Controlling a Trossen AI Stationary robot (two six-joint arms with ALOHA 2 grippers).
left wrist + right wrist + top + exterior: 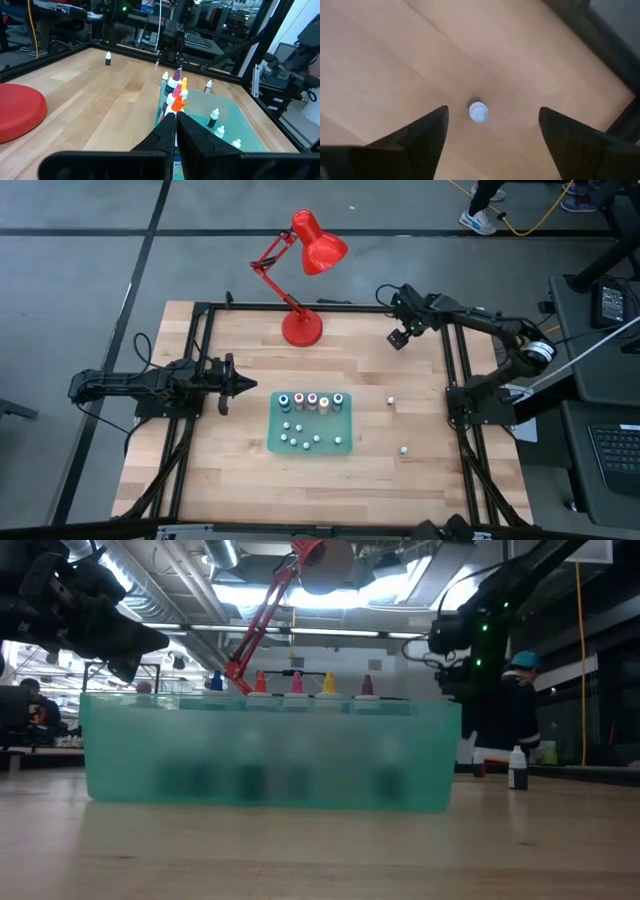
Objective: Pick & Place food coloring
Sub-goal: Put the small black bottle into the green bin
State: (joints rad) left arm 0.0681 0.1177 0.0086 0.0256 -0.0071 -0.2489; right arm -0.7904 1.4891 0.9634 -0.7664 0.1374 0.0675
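You've got one green tray (345, 423) at centre frame in the high view, on the bench (250, 470). Inside it: a row of five food coloring bottles (311, 401) upright along the tray's upper edge, tips blue, orange, pink, yellow and purple in the low view. Below that row sit about seven more small bottles (300, 437) with pale caps, bodies too small to tell colour. Two loose bottles stand on bare bench right of the tray: one (391, 400) level with the row, one (404, 449) lower right. Bottles are tiny droppers with pale pointed caps; the loose ones look dark-bodied in the low view. Left gripper (229, 384) sits just left of the tray, fingers pressed fully together, holding nothing. Right gripper (492, 122) is up at upper right in the high view, near the red lamp (303, 275), fingers spread wide and empty; its wrist view looks straight down on one pale bottle cap (478, 112) between the fingers.
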